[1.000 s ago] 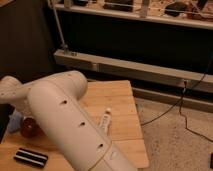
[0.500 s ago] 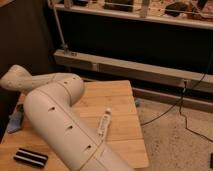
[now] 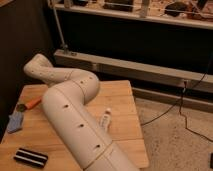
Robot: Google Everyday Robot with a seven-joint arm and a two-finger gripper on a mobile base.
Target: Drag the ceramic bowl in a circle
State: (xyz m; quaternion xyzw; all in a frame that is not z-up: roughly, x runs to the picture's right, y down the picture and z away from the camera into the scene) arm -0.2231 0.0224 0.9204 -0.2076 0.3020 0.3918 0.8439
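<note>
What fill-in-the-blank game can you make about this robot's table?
The table is made of ____. The toy carrot is ____. The striped block is black and ____. The gripper is out of sight behind the big white ____.
Answers: wood, orange, white, arm.

1. Table: pale honey wood with plank lines.
2. Arm: white, dotted with dark holes; the tool is hidden behind it.
3. Cloth: blue.
4. Block: black with white stripes.
5. Toy: orange.
6. Bottle: white.
</note>
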